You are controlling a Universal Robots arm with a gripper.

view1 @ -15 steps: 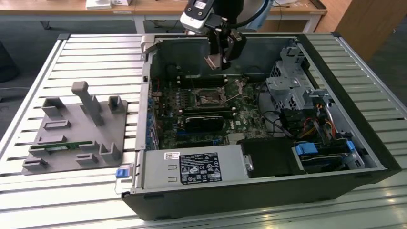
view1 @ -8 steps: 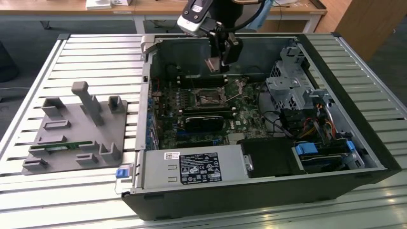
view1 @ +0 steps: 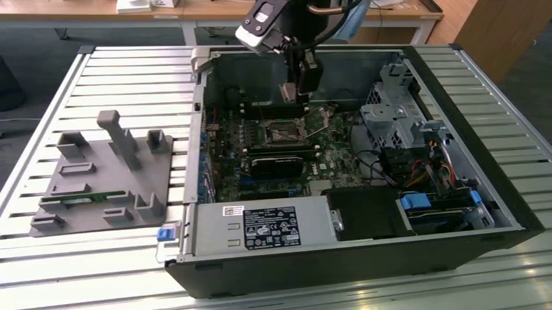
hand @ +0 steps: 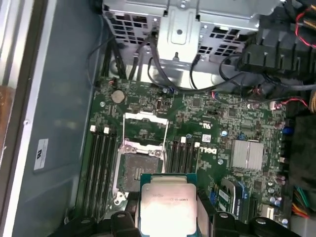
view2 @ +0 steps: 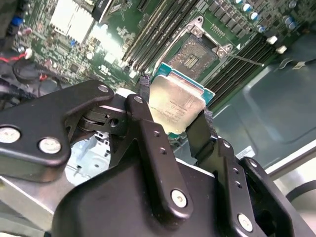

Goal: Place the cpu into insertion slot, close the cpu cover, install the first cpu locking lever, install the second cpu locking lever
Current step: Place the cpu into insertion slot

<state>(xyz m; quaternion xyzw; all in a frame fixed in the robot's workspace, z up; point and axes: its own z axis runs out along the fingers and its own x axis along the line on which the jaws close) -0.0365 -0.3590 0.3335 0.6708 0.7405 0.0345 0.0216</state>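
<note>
Fingers [view2: 148,129] hide two edges of the cpu [view2: 175,106].

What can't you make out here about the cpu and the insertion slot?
- cpu, first wrist view: one end cut off by the picture's edge.
- cpu's two gripped sides, second wrist view: covered by fingers of the end effector.
- insertion slot contacts, exterior view: too small to tell.

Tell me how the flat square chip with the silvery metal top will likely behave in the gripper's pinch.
The flat square silvery-topped cpu looks rigid: it shows no bend though the black gripper pinches only its edges. Smooth metal and thin edges probably make it slippery, so it might twist. Thin, so likely light, and probably fragile if dropped.
</note>
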